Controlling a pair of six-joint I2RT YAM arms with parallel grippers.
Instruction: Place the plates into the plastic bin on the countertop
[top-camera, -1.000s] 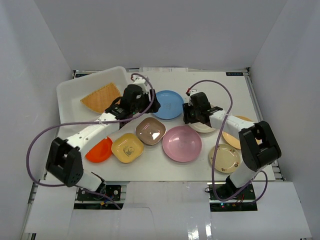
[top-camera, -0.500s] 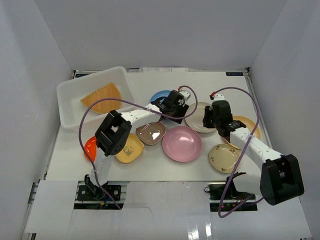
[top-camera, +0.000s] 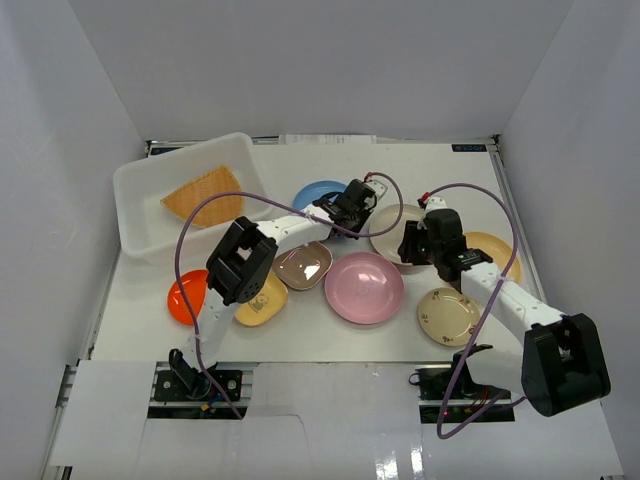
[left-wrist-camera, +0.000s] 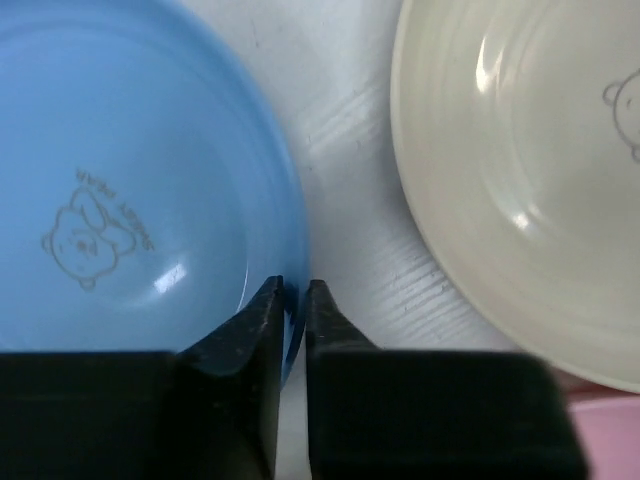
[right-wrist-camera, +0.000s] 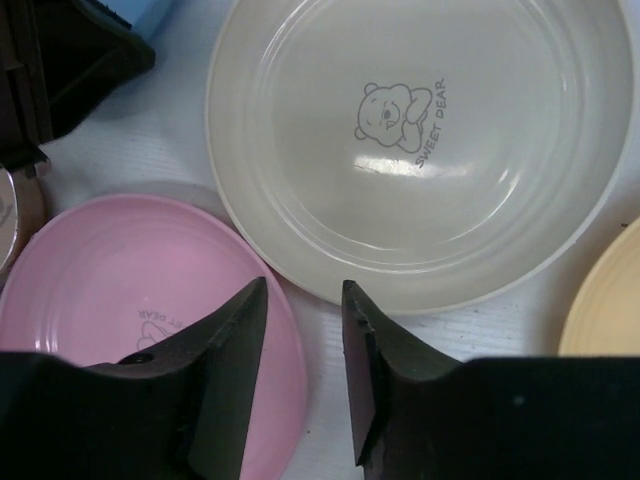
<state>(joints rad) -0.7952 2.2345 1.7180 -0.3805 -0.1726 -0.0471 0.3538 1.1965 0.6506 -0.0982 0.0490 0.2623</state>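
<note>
My left jaws clench the thin rim of the blue plate (left-wrist-camera: 120, 200): light, stiff, slick, I judge. My right jaws gape above the cream plate (right-wrist-camera: 420, 150).

The blue plate (left-wrist-camera: 130, 200) and cream plate (right-wrist-camera: 420, 140) look like smooth, glossy plastic; the white countertop (left-wrist-camera: 350, 150) is matt, finely grained.

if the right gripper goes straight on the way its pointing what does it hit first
Probably the near rim of the cream plate, ahead of the open right gripper, beside the pink plate; depth is unclear.
</note>
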